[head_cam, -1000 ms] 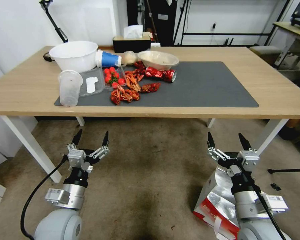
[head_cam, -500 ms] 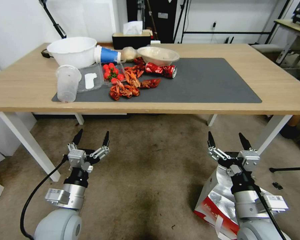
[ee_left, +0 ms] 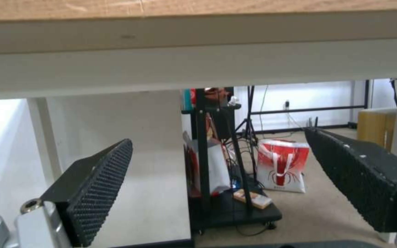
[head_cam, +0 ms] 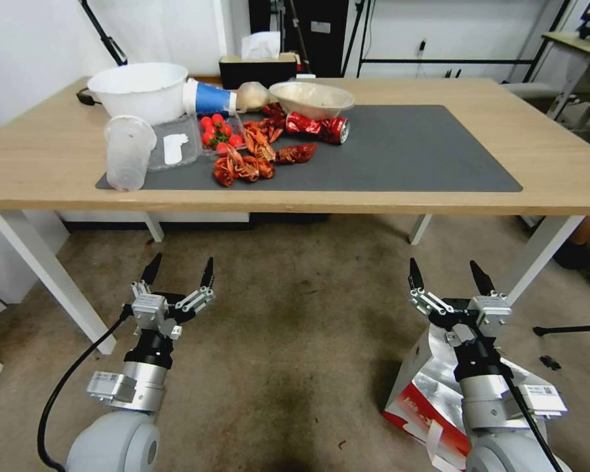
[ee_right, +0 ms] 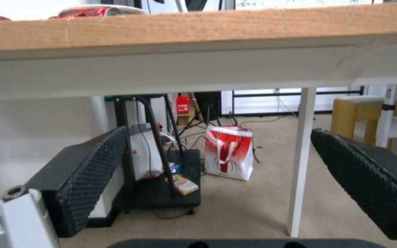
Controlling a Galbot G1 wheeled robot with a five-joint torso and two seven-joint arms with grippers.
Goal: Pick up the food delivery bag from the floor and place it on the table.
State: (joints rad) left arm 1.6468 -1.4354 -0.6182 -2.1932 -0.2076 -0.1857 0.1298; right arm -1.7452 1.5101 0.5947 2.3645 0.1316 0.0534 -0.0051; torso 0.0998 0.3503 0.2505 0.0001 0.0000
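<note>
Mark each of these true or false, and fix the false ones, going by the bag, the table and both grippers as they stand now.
1. The food delivery bag lies on the floor under the right arm. True.
2. The right gripper is shut on the bag's handle. False: its fingers are spread and hold nothing, above the bag.
3. The left gripper is open over bare carpet. True.
4. The bag already sits on the dark mat. False: the table holds bowls, a cup, a crushed red can and crayfish, not the bag.
5. The can stands upright. False: it lies on its side.
</note>
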